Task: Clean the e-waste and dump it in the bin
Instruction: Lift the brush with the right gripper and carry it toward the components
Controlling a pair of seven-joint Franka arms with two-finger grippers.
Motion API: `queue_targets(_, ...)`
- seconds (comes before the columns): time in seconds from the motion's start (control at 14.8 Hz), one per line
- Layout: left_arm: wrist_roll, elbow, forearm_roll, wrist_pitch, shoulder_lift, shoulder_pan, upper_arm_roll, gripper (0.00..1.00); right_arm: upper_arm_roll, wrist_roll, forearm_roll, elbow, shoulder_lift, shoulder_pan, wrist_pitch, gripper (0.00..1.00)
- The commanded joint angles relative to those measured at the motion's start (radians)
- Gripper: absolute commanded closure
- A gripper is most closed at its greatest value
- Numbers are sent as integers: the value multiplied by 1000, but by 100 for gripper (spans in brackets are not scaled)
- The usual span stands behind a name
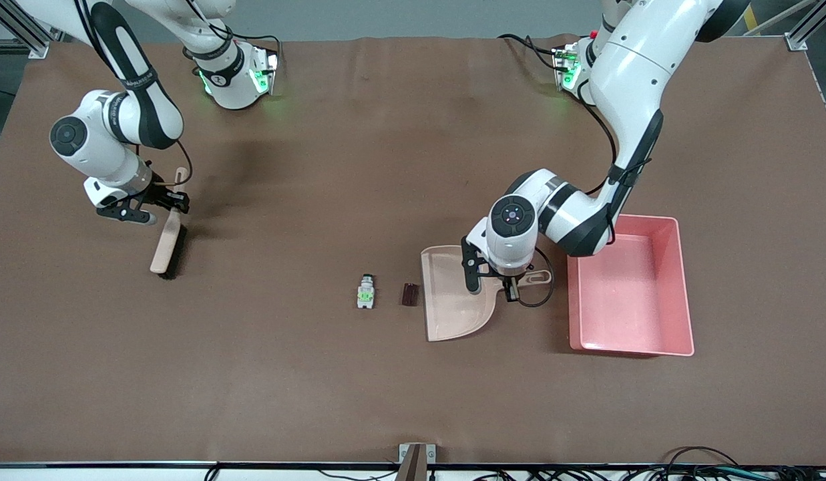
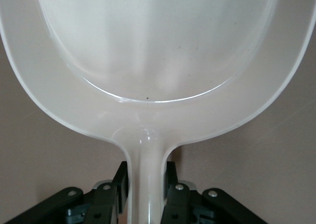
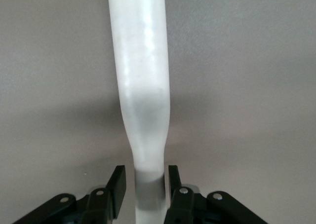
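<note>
The left gripper is largely hidden under its own wrist in the front view; the left wrist view shows it closed on the handle of the beige dustpan, a finger pressed to each side. The right gripper is partly masked by the arm in the front view; the right wrist view shows it closing on the pale handle of the brush, whose bristle head is cut off there. The front view shows the brush lying near the right arm's end of the table, bristles dark. Only the front view shows the e-waste: the white-grey component and the dark block lie apart, the block just beside the dustpan mouth. The pink bin stands beside the dustpan, toward the left arm's end, its interior bare. Open table lies between brush and component
</note>
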Motion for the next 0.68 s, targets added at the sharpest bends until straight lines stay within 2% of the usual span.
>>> queue_targets(0.0,20,22,32,-23,5,-7,0,76,3,-6,4,-18,-28,3,-11,63)
queue_targets(0.34,31,22,32,-78,-1,-33,-2,77,3,-4,4,-17,-25,0,-12,96)
queue_targets(0.41,41,22,32,-86,-1,-34,-2,77,3,-4,4,-17,-25,0,-12,100)
queue_targets(0.61,55,23,32,-88,5,-34,-2,77,5,-3,2,-12,-23,1,-14,100)
